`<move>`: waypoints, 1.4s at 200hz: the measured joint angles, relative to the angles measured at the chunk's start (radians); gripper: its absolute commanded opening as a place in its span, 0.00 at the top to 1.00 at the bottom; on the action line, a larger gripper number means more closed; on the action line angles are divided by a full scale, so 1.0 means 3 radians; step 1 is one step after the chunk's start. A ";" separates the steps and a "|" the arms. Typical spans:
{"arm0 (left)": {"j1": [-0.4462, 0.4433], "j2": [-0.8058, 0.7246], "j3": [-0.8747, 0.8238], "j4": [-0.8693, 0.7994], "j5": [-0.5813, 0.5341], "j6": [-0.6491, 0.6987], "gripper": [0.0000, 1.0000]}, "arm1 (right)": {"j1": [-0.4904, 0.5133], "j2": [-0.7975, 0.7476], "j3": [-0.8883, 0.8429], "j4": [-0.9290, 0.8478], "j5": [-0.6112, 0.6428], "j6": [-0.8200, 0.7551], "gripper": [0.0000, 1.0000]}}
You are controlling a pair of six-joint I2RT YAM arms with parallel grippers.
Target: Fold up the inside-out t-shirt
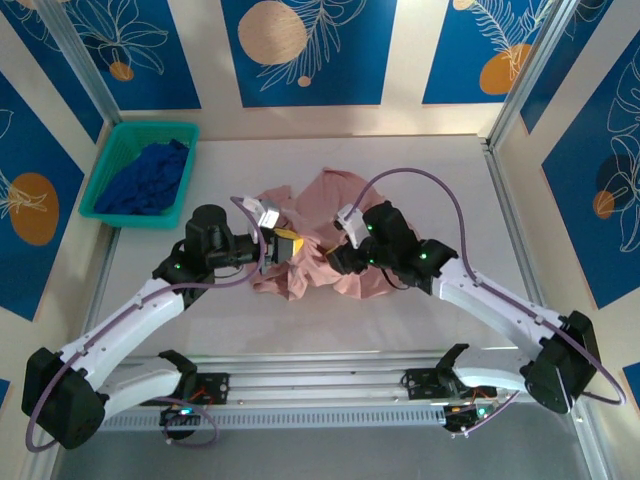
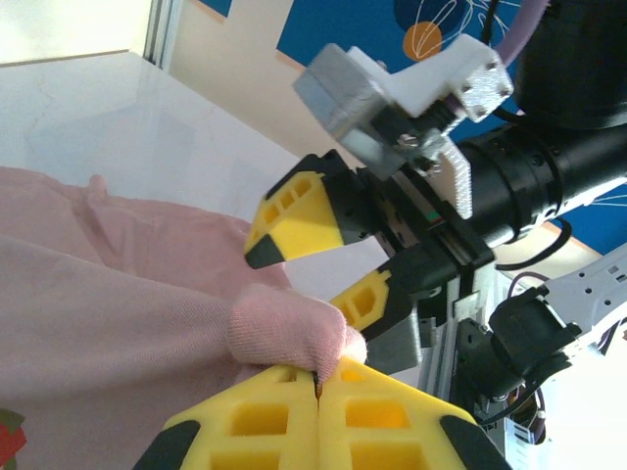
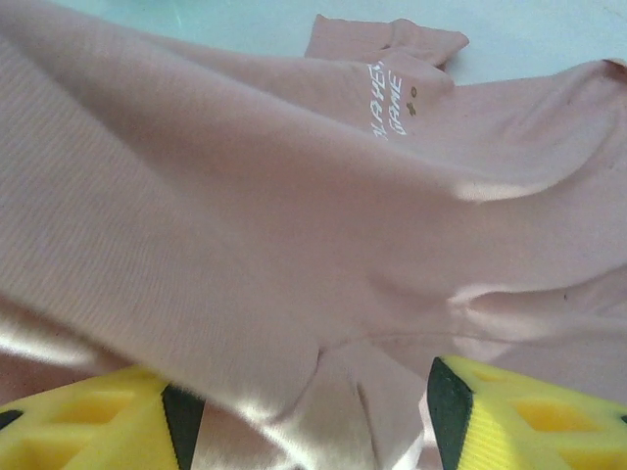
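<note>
Inspector: Position of the inside-out t-shirt [image 1: 322,190]?

Recorder: Mid-table [image 1: 450,200], bunched in a loose heap between and just beyond both grippers. Well apart from the teal basket [image 1: 105,170] with the dark blue garment [image 1: 148,178] at far left.

Inspector: Left gripper [image 2: 318,380]?

Recorder: Closed tight on a small rolled fold of the pink cloth, the fold bulging just above the fingertips.

Inspector: Right gripper [image 2: 302,279]?

Recorder: Jaws parted, about half spread, nothing clamped. Seen from its own wrist, cloth draped across the gap between the yellow fingers [image 3: 529,416], but no pinch on it.

Inspector: Bearing of cloth from that gripper?

Recorder: Directly ahead. Set tip to tip against the left gripper, the pinched fold just beside the open jaws. Both arms at the heap; left alone with a hold. Judged: a short advance and a closing enough for a second grip next to the first.

Inspector: Long axis?

Recorder: Not readable in this crumple; heap slanting roughly from near left to far right.

Inspector: Appearance?

Recorder: Dusty pink, soft, finely ribbed, heavily creased. Small white lettering [image 3: 387,113] near a far edge.
</note>
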 measured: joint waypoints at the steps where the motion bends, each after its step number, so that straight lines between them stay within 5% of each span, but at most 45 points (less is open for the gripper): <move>1: 0.0000 0.0000 0.0000 0.0000 0.0000 0.0000 1.00 | 0.0000 0.0005 0.0004 0.0000 0.0000 -0.0004 0.38; 7: 0.0000 -0.0001 0.0000 -0.0001 0.0000 0.0000 1.00 | 0.0000 0.0056 0.0039 0.0014 -0.0019 -0.0023 0.41; 29: 0.0000 -0.0001 0.0000 -0.0015 -0.0011 0.0027 1.00 | -0.0041 0.0262 0.0201 0.0074 -0.0215 -0.0066 0.85; 42: 0.0000 -0.0015 0.0000 -0.0050 -0.0154 0.0055 1.00 | -0.0122 0.0360 0.0315 0.0067 -0.0501 -0.0036 1.00; 66: 0.0001 -0.0057 0.0014 -0.0256 -0.0917 0.0058 1.00 | -0.0451 0.0369 0.0381 0.0060 -0.1317 0.0216 1.00; 88: -0.0001 0.0097 0.0146 -0.0595 -0.1606 0.0080 0.86 | -0.0699 0.0313 0.0306 0.0276 -0.2080 0.0619 1.00; 129: -0.0045 0.0252 0.0272 -0.1022 -0.2098 0.0065 0.60 | -0.0768 0.0294 0.0139 0.0745 -0.2767 0.1250 1.00; 164: -0.0318 -0.0074 0.0266 -0.1209 -0.2085 0.0074 0.51 | -0.0837 0.0381 0.0137 0.1002 -0.2955 0.1530 1.00; 219: -0.0478 -0.0114 0.0210 -0.0825 -0.1228 0.0074 0.49 | -0.0858 0.0412 0.0114 0.1090 -0.2984 0.1609 1.00; 280: -0.0474 0.0327 0.0399 -0.0754 -0.1073 0.0149 0.74 | -0.0858 0.0367 0.0022 0.1096 -0.2981 0.1606 1.00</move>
